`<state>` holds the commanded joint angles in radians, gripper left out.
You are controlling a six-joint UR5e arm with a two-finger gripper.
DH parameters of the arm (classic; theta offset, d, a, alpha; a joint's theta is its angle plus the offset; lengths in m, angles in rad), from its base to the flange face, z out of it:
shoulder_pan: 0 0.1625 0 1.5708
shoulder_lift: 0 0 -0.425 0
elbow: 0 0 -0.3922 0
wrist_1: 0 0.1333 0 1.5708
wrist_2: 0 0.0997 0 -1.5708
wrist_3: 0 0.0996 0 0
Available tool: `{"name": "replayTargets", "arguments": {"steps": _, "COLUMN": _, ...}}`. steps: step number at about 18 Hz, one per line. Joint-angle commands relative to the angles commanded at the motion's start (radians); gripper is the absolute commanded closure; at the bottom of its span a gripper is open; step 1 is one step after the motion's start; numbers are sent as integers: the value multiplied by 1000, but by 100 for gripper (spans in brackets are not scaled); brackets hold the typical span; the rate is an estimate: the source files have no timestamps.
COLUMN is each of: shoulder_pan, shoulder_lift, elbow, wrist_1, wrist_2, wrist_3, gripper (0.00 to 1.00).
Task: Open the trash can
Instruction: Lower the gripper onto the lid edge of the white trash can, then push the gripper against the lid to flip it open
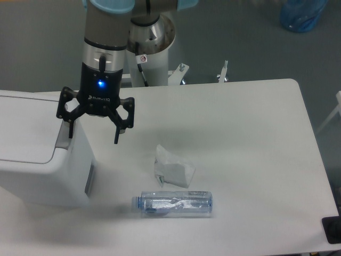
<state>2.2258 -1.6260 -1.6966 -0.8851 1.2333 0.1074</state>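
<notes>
The trash can (37, 160) is a large white boxy bin at the left edge of the table, with a flat white lid (24, 125) that lies shut. Its grey push tab (65, 136) sits at the lid's right edge. My gripper (92, 133) hangs point down over the can's right edge, with its jaws wide open and empty. The left fingertip (70, 129) is just above the grey tab, touching or nearly touching it. The right fingertip (116, 137) hangs over the table beside the can.
A crumpled white tissue (173, 168) lies on the white table (240, 133) right of the can. A clear plastic bottle (173, 204) lies on its side in front of it. The arm's white base post (154, 53) stands behind the table.
</notes>
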Motion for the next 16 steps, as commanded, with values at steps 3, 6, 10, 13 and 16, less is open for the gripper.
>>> {"name": "replayTargets", "arguments": {"steps": 3, "shoulder_pan": -8, "shoulder_lift": -3, "elbow": -5, "wrist_1": 0, "wrist_2": 0, "wrist_3": -2, "gripper": 0}}
{"name": "replayTargets", "arguments": {"steps": 6, "shoulder_pan": -11, "shoulder_lift": -6, "elbow": -9, "wrist_1": 0, "wrist_2": 0, "wrist_3": -3, "gripper": 0}}
{"name": "replayTargets", "arguments": {"steps": 10, "shoulder_pan": -14, "shoulder_lift": -12, "elbow": -14, "wrist_1": -2, "wrist_2": 0, "wrist_3": -3, "gripper": 0}}
{"name": "replayTargets", "arguments": {"steps": 13, "shoulder_pan": -18, "shoulder_lift": -21, "elbow": -14, "wrist_1": -2, "wrist_2": 2, "wrist_3": -3, "gripper": 0}}
{"name": "replayTargets", "arguments": {"steps": 16, "shoulder_pan": -18, "shoulder_lift": -20, "elbow": -11, "wrist_1": -2, "wrist_2": 2, "wrist_3": -5, "gripper": 0}}
